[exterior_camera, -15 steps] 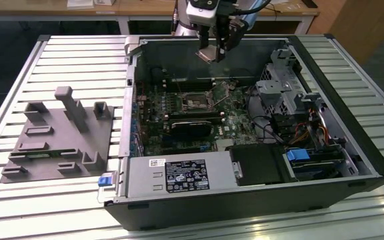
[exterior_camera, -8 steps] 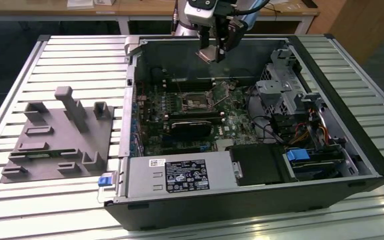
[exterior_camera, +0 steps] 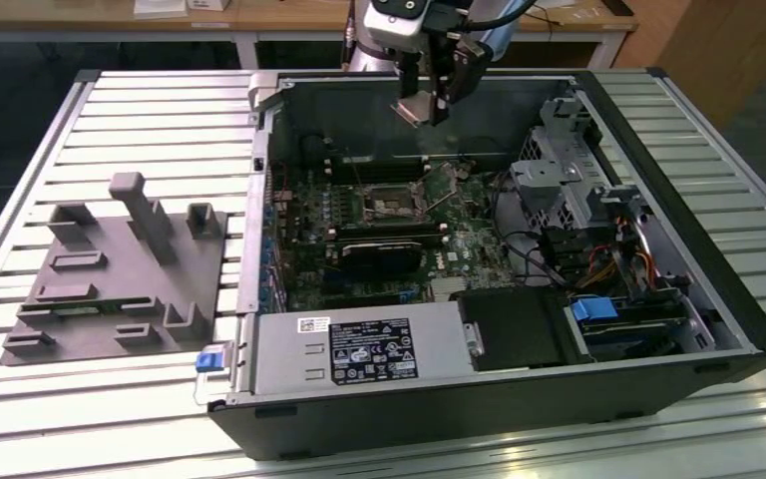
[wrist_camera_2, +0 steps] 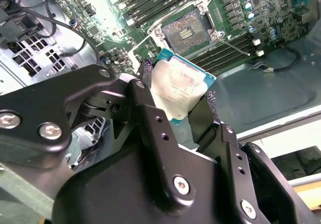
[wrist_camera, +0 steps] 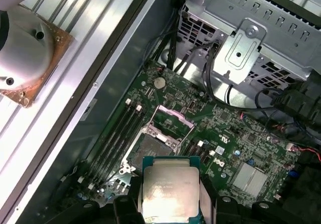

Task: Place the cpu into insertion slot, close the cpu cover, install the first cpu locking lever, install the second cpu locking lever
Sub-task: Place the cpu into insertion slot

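The tool [wrist_camera_2: 178,86] is gripping the cpu [wrist_camera: 169,194] by two opposite edges. Its fingers [wrist_camera_2: 203,118] are pinching the green rim and leaving the metal top bare. The chip is hanging in the air above the board, not yet seated. The slot [wrist_camera: 152,149] is lying open below the tool, with the cover [wrist_camera: 173,119] tilting up just beyond it. The cpu is looking light, stiff and flat, though its underside is probably fragile. The edges are seeming the right place to hold, but the thin rim is giving little purchase, so it could slip or tilt.
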You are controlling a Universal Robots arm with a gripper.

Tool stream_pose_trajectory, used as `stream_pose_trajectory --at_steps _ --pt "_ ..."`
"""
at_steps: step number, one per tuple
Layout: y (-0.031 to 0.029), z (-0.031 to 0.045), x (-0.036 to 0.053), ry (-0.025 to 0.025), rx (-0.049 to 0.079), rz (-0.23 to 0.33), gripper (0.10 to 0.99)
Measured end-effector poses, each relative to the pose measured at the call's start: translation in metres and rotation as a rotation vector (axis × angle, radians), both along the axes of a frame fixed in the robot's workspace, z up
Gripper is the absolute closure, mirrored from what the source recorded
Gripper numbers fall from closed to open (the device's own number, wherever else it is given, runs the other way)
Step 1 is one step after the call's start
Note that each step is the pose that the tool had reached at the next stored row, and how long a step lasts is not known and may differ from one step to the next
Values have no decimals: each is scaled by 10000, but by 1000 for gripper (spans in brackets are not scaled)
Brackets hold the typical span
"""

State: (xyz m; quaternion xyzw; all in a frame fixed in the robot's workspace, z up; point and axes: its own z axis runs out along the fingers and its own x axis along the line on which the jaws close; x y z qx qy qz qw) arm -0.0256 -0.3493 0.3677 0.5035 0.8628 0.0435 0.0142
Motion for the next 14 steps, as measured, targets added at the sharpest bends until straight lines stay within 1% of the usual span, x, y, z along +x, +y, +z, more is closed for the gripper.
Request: stream_pose_trajectory --at_steps 14 --pt "0 -8 0 0 0 -708 549"
